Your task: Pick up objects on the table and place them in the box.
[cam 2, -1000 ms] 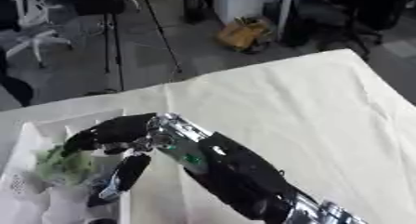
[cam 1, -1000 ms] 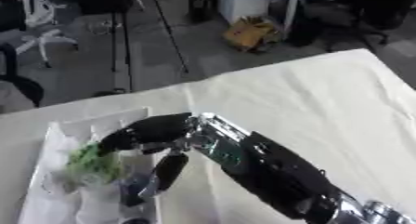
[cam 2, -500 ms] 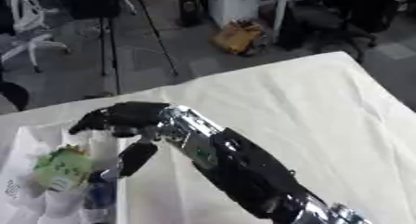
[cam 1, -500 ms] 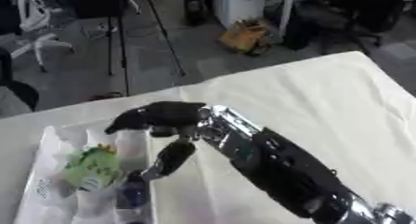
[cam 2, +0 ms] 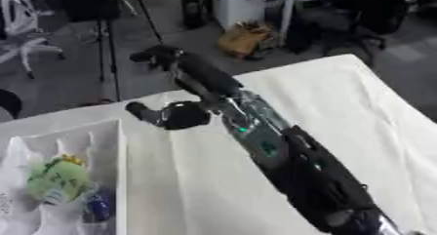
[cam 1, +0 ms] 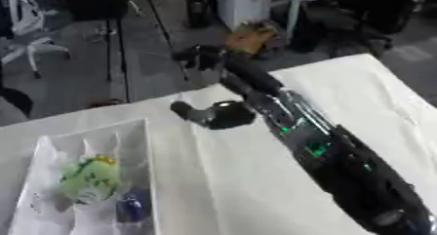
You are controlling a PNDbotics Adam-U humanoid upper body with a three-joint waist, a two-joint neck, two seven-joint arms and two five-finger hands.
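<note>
box: white box (cam 1: 141, 146) at lower left of the frame, sitting on the table near its left edge, cut off by the bottom and left borders
in box: green and yellow packet (cam 1: 89, 179) in the middle of the box; small blue thing (cam 1: 130, 207) just below and right of it, touching or nearly touching, cannot tell which
table: cream cloth-covered table (cam 1: 256, 190) fills the lower and right part of the frame, askew; no loose object visible on the bare cloth
progress: judged late stage, two things already lie in the box; nothing visible left to pick, though the arm hides a strip of cloth running to the lower right
right hand: right hand (cam 1: 208, 58) at upper centre of the frame, raised high above the table, seen against the floor behind; fingers look relaxed and hold nothing; thumb (cam 1: 201, 115) sticks out toward the box, apart from it
left hand: not visible in either view
far edge: table's far edge runs from middle left up to upper right; the hand is high above the table, so nothing to knock there
floor clutter: tripod legs (cam 1: 119, 44) and a brown bag (cam 1: 248, 38) on the floor beyond the table, well apart from the box
open room: wide bare cloth between box and arm, and right of the arm up to the right edge; free path over the table
risk: judged low; box wall nearest the arm is the only thing to clip on a return sweep
</note>
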